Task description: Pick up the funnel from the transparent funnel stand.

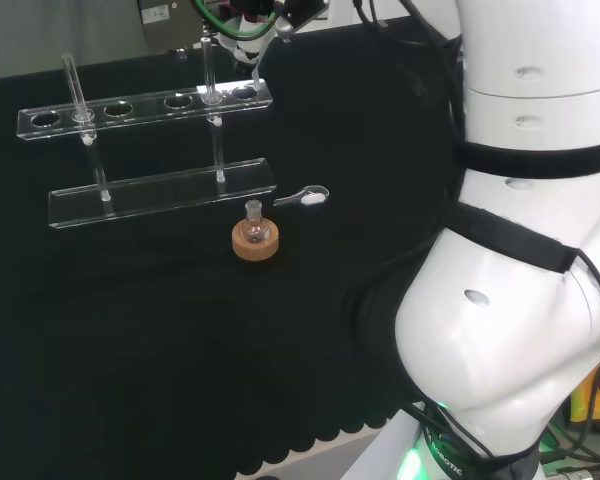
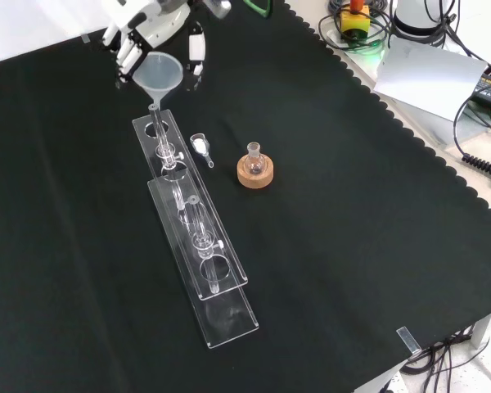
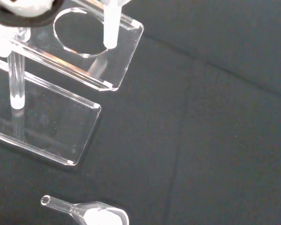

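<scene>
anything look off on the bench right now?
Nothing stands out. The funnel is at the stand's far end with the hand around it. The small flask sits upright on its cork ring, and the scoop lies beside the stand.

A clear funnel stand, a translucent white funnel and a tan cork ring on black cloth.

Black cloth with a scalloped edge covers the bench. Past that edge in the front view lie tangled cables and a grey sheet on a pale surface
</scene>
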